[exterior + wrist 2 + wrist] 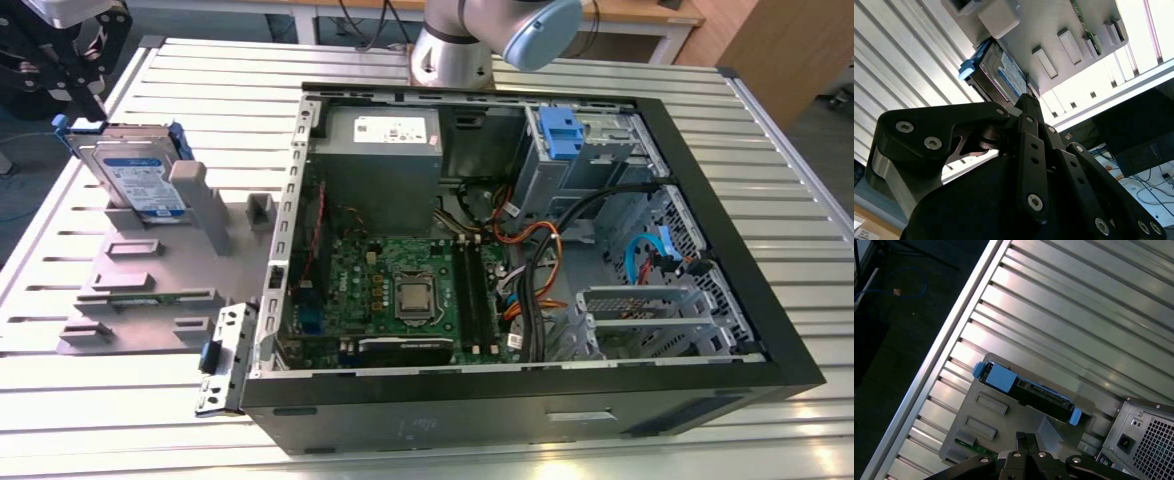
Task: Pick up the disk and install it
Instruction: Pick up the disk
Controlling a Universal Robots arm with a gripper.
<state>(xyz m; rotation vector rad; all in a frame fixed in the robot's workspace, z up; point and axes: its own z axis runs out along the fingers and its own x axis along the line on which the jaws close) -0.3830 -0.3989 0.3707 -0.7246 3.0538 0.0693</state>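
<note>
- Disk [138, 178], a flat silver hard drive in a blue plastic carrier, stands on edge in the grey plastic holder [134, 300].
- Your black gripper [1021, 436] hangs over that holder, fingers together, empty.
- Likely rigid, weighty, shock-sensitive: grasp its carrier edges.

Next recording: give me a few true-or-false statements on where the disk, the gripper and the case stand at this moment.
1. The disk stands on edge in the grey holder. True.
2. The gripper grips the disk. False: it is apart from the disk and shut on nothing.
3. The computer case lies open, with its motherboard showing. True.
4. The disk is already inside the case. False: it sits outside the case, on the exterior view's left.
5. The table is smooth wood. False: it is ribbed metal slats.
</note>
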